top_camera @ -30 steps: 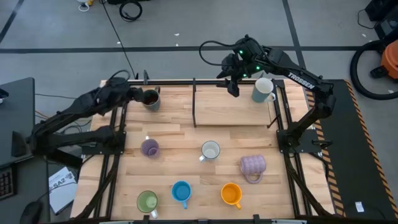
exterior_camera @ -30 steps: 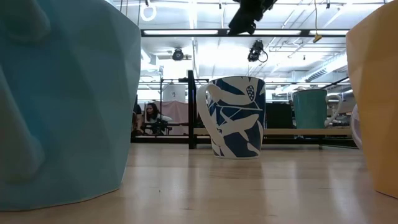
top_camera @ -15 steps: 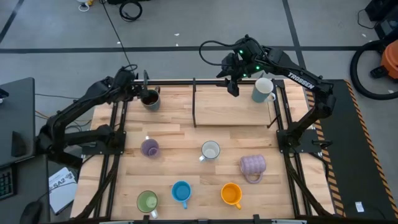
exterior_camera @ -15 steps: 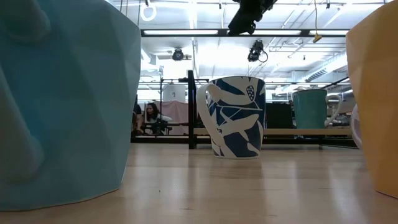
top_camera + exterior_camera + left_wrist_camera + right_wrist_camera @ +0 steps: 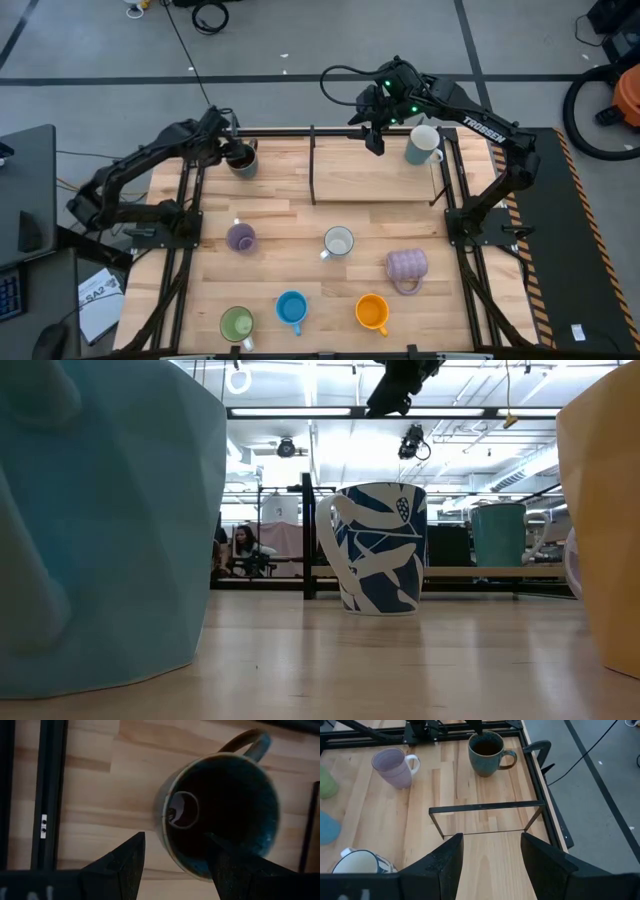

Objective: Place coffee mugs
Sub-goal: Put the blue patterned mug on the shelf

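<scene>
A dark grey-brown mug (image 5: 241, 159) stands upright on the table's far left; it also shows in the left wrist view (image 5: 220, 810) and the right wrist view (image 5: 487, 751). My left gripper (image 5: 228, 145) hangs open just above it, pointing down; one finger (image 5: 127, 862) stands outside the mug's wall and the other (image 5: 227, 865) over its hollow. My right gripper (image 5: 375, 140) is open and empty above the far edge of a raised wooden shelf (image 5: 375, 175). A teal mug (image 5: 423, 145) stands on that shelf's far right.
Toward the near side stand a lilac mug (image 5: 240, 238), a white blue-patterned mug (image 5: 339, 242), a ribbed lavender mug (image 5: 406, 265), a green mug (image 5: 236, 324), a blue mug (image 5: 291, 307) and an orange mug (image 5: 371, 312). Black frame rails (image 5: 185, 200) run along both table sides.
My left arm has lifted its elbow and swung inward, and its wrist has come down above the dark mug. The dark mug has stayed where it was.
</scene>
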`<state>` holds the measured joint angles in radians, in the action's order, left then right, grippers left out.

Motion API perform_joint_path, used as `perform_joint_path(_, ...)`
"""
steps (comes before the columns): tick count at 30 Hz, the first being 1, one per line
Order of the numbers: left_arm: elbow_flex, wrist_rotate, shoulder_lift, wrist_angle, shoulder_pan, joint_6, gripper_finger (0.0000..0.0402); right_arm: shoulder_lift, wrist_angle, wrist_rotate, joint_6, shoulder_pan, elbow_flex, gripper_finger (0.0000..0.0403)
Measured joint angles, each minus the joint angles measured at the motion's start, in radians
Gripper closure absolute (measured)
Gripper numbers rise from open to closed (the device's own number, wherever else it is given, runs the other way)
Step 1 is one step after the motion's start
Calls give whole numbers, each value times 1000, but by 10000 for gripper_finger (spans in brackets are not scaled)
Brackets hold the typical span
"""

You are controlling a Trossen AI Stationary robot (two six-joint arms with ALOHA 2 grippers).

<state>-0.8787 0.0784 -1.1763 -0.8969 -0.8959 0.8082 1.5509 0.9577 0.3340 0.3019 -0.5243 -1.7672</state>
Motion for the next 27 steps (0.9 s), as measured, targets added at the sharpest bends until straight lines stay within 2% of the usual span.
perform_joint_path(12,0,2,-112,2,0,-20,201,0,0,0,0,0,0,199)
perform_joint_path(27,0,2,-115,7,1,-55,308,0,0,0,0,0,0,199)
